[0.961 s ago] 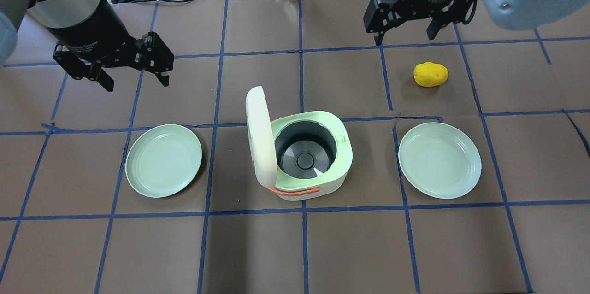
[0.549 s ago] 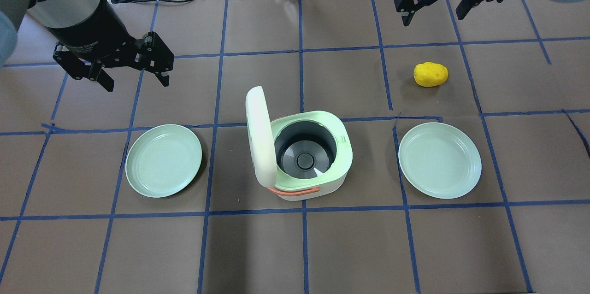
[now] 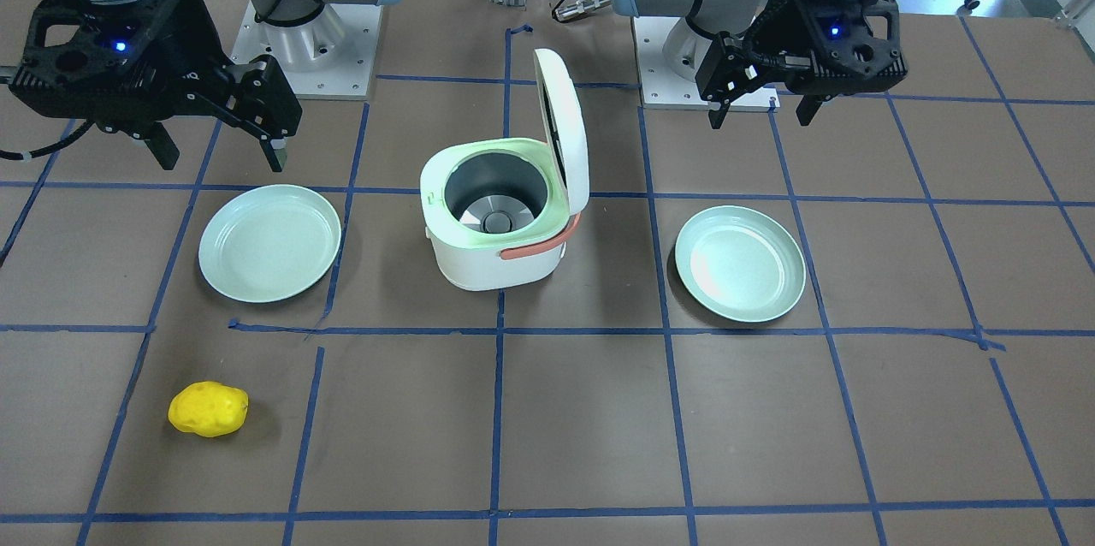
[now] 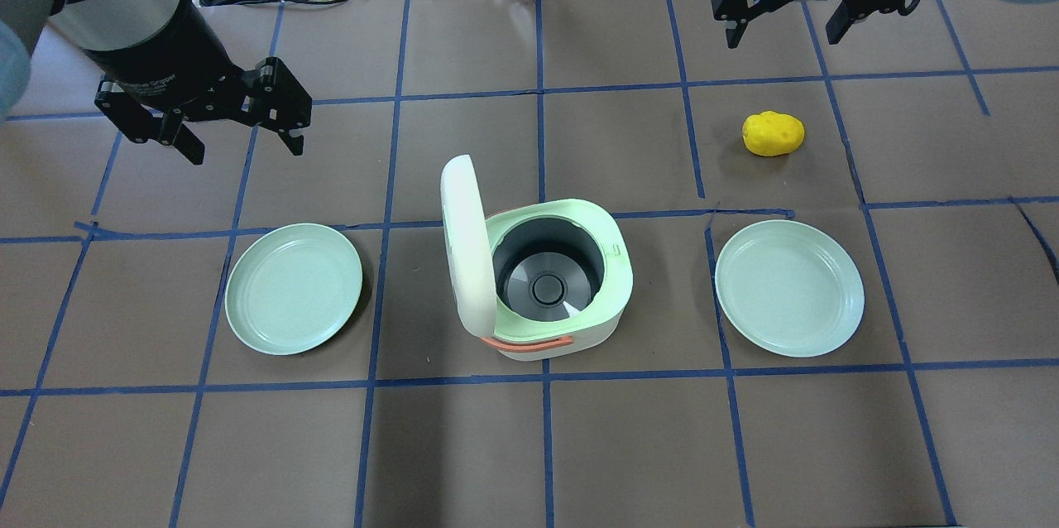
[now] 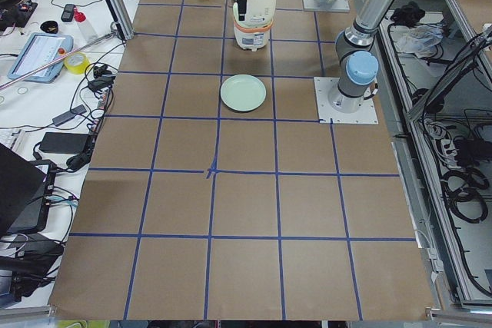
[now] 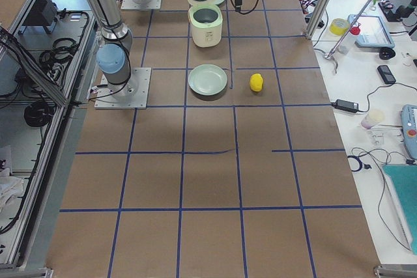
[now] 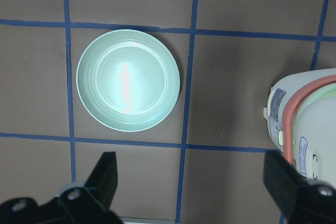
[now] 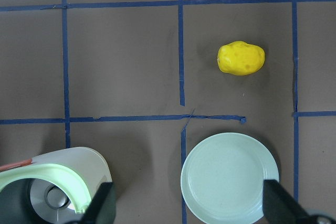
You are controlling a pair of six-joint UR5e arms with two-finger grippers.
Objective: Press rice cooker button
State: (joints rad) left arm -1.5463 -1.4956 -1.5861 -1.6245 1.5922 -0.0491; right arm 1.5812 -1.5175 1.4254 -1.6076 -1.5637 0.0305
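Front: rice cooker [image 3: 492, 259] mid-table; glossy white rounded body, mint rim, lid upright.
Overhead: left gripper [image 4: 246, 149] and right gripper [image 4: 783, 36] both spread wide, empty, well apart from it.
Right wrist: lumpy yellow object [image 8: 241, 58] near smooth round plate [image 8: 229, 178].

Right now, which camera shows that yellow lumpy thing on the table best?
The right wrist view: the yellow lump is largest there, unobstructed, with its speckled surface visible. The overhead and front-facing views show it whole but smaller. Both side views show only a tiny blob, and the left wrist view misses it.
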